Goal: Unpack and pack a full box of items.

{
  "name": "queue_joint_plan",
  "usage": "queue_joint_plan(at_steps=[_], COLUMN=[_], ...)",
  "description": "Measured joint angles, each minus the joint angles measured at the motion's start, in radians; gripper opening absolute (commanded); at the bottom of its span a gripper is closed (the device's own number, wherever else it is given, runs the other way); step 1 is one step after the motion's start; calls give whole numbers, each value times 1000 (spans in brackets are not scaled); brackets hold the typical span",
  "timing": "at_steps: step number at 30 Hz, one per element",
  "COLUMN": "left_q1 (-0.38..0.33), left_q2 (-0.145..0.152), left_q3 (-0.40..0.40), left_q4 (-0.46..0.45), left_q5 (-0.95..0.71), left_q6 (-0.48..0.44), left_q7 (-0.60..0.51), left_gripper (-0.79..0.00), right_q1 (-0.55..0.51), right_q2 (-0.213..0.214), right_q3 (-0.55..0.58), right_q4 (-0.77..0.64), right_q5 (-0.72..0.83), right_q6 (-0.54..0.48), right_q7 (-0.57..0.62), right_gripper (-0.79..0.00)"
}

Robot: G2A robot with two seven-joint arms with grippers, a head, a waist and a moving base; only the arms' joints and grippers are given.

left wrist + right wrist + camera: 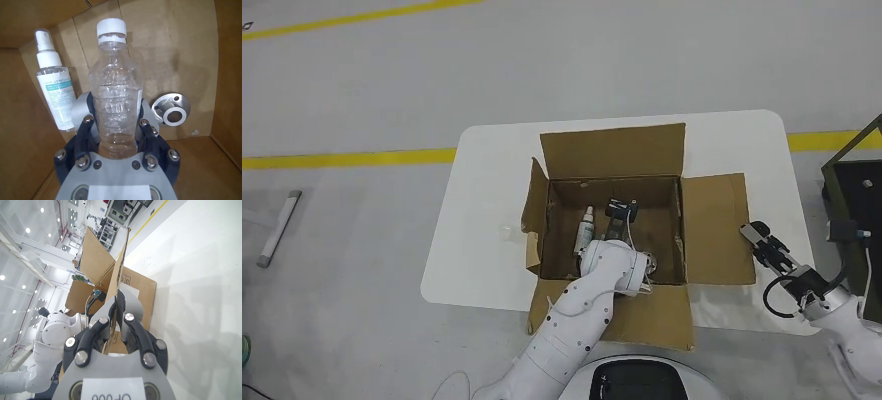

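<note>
The cardboard box (612, 150) sits open in the middle of the worktop (482, 220), flaps spread. Inside it I see a spray bottle (54, 83) lying along the wall that faces the worktop's left edge. Just beside that, my left jaws are closed around the lower half of a clear, white-capped water bottle (113, 75), and a metal flange (171, 108) rests on the box floor close by on the bottle's other side. Toward the worktop's right edge, my right jaws are clamped on the rim of the box's right flap (717, 230), which lies folded outward.
</note>
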Motion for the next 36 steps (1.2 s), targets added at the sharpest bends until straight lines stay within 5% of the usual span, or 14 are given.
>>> queue_joint_plan(at_steps=[1,12,36], left_q1=[0,16,52], left_q2=[-1,-5,2], left_q3=[-2,-28,-164], left_q4=[-1,-68,-592], left_q5=[2,23,19], left_q6=[0,0,-44], left_q7=[0,-1,-118], left_gripper=[-785,-785,-785], right_q1=[0,1,13], right_q2=[0,-1,9], right_q3=[0,0,159], right_q4=[0,-3,14], right_q5=[0,-5,13], right_q6=[0,0,-9], right_q7=[0,1,12], right_gripper=[-785,-785,-785])
